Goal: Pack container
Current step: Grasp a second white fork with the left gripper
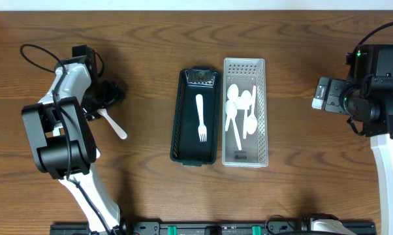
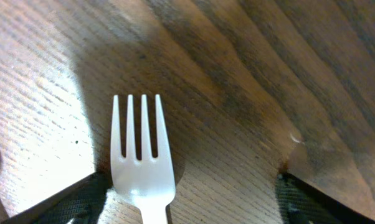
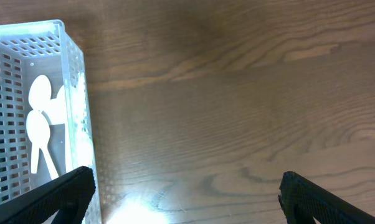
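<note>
A white plastic fork (image 2: 141,162) lies flat on the wood table, tines pointing away from the wrist camera. My left gripper (image 2: 190,199) is open, low over the table, with the fork between its fingers, close to the left one. In the overhead view the gripper (image 1: 107,96) sits at the far left and the fork's handle (image 1: 113,124) sticks out toward the front. A black container (image 1: 181,117) holds one white fork (image 1: 200,119). A white perforated basket (image 1: 260,111) holds white spoons (image 1: 239,108). My right gripper (image 3: 187,196) is open and empty over bare table.
The white basket (image 3: 72,93) with spoons (image 3: 38,134) shows at the left edge of the right wrist view. The right arm (image 1: 373,85) hangs over the table's right side. The left arm's body (image 1: 59,140) stands at the front left.
</note>
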You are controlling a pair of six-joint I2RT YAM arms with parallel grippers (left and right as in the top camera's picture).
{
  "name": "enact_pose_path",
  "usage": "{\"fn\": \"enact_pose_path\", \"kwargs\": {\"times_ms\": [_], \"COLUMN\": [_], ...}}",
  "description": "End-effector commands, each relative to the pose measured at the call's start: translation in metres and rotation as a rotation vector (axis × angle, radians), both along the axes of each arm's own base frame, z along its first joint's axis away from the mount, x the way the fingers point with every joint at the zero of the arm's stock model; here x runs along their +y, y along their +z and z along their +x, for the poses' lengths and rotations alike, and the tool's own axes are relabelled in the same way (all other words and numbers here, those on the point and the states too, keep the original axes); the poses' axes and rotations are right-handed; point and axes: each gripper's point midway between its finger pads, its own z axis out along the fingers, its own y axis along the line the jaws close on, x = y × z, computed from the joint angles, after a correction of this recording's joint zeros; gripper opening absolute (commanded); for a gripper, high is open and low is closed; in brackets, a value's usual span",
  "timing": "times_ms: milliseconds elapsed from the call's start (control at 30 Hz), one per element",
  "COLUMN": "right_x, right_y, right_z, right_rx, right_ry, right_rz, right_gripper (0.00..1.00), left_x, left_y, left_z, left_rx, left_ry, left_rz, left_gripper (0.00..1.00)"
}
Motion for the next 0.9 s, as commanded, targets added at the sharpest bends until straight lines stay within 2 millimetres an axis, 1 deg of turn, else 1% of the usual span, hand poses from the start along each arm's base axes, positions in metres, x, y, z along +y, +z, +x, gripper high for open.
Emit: {"fn": "enact_pose_path", "kwargs": {"times_ms": [0, 33, 67, 133, 167, 233, 333, 500, 600, 667, 733, 767, 800, 833, 867], "right_x": [-0.001, -0.001, -0.001, -0.001, -0.001, -0.001, -0.001, -0.001, -0.001, -0.001, -0.001, -0.001, -0.001, -0.001, -0.001], "right_y": [-0.004, -0.004, -0.004, -0.004, -0.004, -0.004, -0.004, -0.004, -0.004, -0.004, -0.004, -0.004, -0.004, -0.004, -0.004], "right_z": [0.000, 0.000, 0.000, 0.000, 0.000, 0.000, 0.000, 0.000, 0.000, 0.000, 0.000, 0.000, 0.000, 0.000, 0.000], "right_rx": [0.016, 0.016, 0.016, 0.015, 0.015, 0.015, 0.015, 0.015, 0.015, 0.015, 0.015, 0.015, 0.015, 0.015, 0.014], "right_ry": [0.003, 0.003, 0.003, 0.003, 0.003, 0.003, 0.003, 0.003, 0.003, 0.003, 0.003, 0.003, 0.003, 0.003, 0.003], "right_rz": [-0.005, -0.005, -0.005, -0.004, -0.005, -0.004, -0.004, -0.004, -0.005, -0.005, -0.004, -0.004, -0.004, -0.005, -0.005], "right_gripper": [0.98, 0.98, 0.98, 0.98, 0.98, 0.98, 0.98, 0.98, 0.98, 0.98, 0.98, 0.98, 0.98, 0.98, 0.98], "left_x": [0.002, 0.002, 0.002, 0.002, 0.001, 0.001, 0.001, 0.002, 0.002, 0.002, 0.002, 0.002, 0.002, 0.002, 0.001], "left_y": [-0.021, -0.021, -0.020, -0.020, -0.020, -0.020, -0.020, -0.020, -0.020, -0.020, -0.020, -0.019, -0.017, -0.013, -0.010], "left_z": [-0.010, -0.011, -0.012, -0.013, -0.013, -0.013, -0.013, -0.013, -0.012, -0.012, -0.012, -0.012, -0.012, -0.012, -0.011], "left_rx": [0.058, 0.061, 0.064, 0.068, 0.069, 0.069, 0.069, 0.068, 0.068, 0.068, 0.066, 0.063, 0.061, 0.055, 0.048], "left_ry": [0.006, 0.006, 0.006, 0.006, 0.006, 0.006, 0.006, 0.006, 0.005, -0.008, -0.026, -0.035, -0.044, -0.048, -0.052], "left_rz": [-0.012, -0.013, -0.014, -0.014, -0.014, -0.014, -0.014, -0.014, -0.014, -0.014, -0.014, -0.013, -0.013, -0.012, -0.010], "left_gripper": [0.74, 0.66, 0.61, 0.59, 0.57, 0.47, 0.38, 0.30, 0.29, 0.26, 0.25, 0.23, 0.19, 0.19, 0.13]}}
